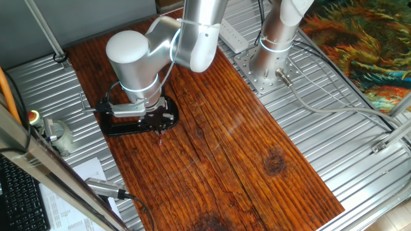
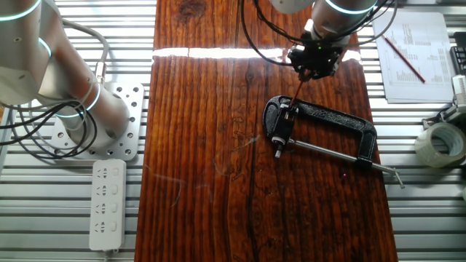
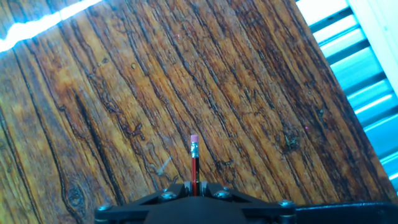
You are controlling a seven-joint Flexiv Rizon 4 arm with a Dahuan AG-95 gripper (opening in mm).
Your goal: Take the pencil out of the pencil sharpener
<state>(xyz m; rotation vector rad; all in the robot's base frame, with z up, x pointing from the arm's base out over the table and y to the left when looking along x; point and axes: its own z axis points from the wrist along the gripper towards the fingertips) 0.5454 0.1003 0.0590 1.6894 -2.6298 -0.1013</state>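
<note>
My gripper point(image 3: 194, 185) is shut on the thin red pencil point(image 3: 194, 165). Its pink eraser end sticks out past the fingers over the wooden board. In the other fixed view the gripper point(image 2: 312, 70) hangs over the far end of the black C-clamp point(image 2: 331, 118), and the pencil point(image 2: 296, 94) slants down from it to a tiny whitish sharpener point(image 2: 286, 111) at the clamp's jaw. I cannot tell whether the tip is inside the sharpener. In one fixed view the arm hides the sharpener, and only the pencil's end point(image 1: 160, 136) shows below the gripper point(image 1: 157, 122).
The clamp's silver screw rod point(image 2: 335, 156) runs to the right along the board. A tape roll point(image 2: 440, 142) and a paper sheet point(image 2: 415, 58) lie on the ribbed metal table at the right. A second arm's base point(image 2: 95, 120) and a power strip point(image 2: 107, 204) are at the left.
</note>
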